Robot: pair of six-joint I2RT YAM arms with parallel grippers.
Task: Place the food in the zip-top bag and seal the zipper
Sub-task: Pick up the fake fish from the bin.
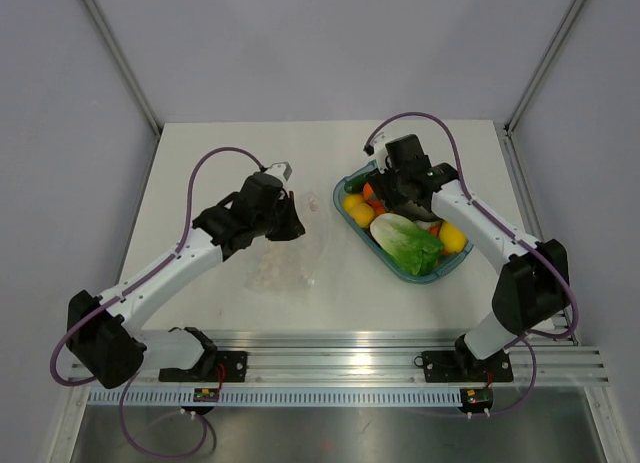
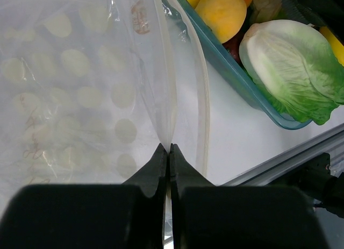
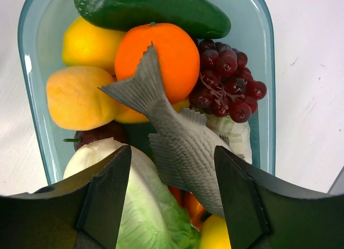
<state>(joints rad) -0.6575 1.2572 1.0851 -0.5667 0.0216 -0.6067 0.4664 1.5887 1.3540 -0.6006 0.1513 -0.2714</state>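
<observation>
The clear zip-top bag [image 2: 80,87] is held up by its mouth over the white table left of the teal tray [image 2: 231,66]. My left gripper [image 2: 169,148] is shut on the bag's mouth edge, by the whitish zipper [image 2: 204,98]. In the top view the left gripper [image 1: 290,221] sits over the bag [image 1: 285,268]. My right gripper [image 3: 172,152] is open above the tray [image 3: 267,71], its fingers either side of a grey fish [image 3: 183,136] and apart from it. Under it lie an orange [image 3: 161,50], cucumber [image 3: 150,9], dark red grapes [image 3: 228,77], lemon [image 3: 88,42] and lettuce [image 3: 145,206].
A yellow-orange peach-like fruit [image 3: 75,98] lies at the tray's left side. The tray [image 1: 352,221] stands right of centre, under the right gripper [image 1: 398,191]. An aluminium rail [image 1: 330,363] runs along the near table edge. Frame posts stand at the back corners.
</observation>
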